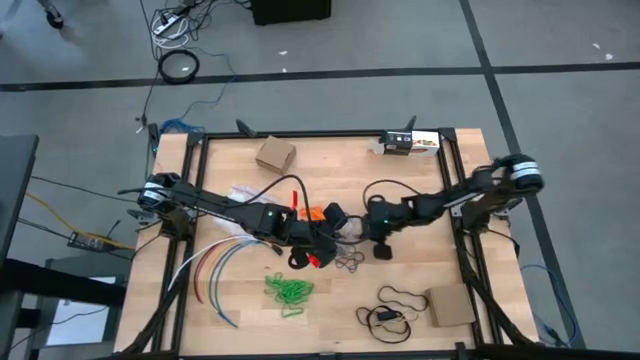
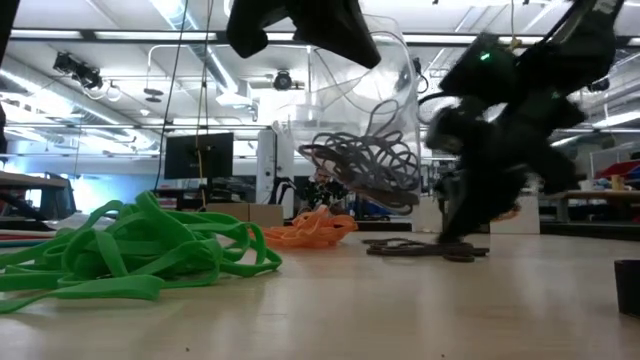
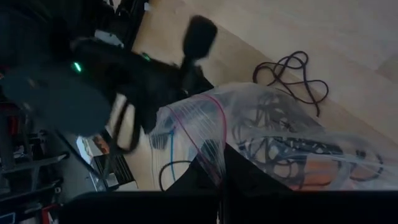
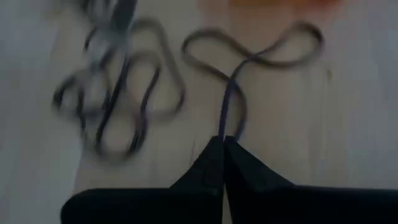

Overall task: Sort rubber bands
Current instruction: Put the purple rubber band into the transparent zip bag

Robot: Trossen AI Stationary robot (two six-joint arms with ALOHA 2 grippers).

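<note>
Pinching one dark rubber band [image 4: 231,93] in pressed-together jaws, right gripper [image 4: 222,142] low over worktop [image 1: 330,310]. Left gripper [image 3: 222,163] jaws pinch clear bag [image 3: 273,134] of bands beside it.

We see even, bright overhead light on the wooden table [image 1: 330,160], with soft shadows. Ceiling strip lights [image 2: 140,40] glare at twelve o'clock in the low view. Motion blur smears the right arm [image 2: 510,130] and the dark rubber bands [image 4: 118,106].

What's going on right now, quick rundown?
Right gripper shut on a dark rubber band on the table. Left gripper shut on clear bag of bands. Nothing in the way.
</note>
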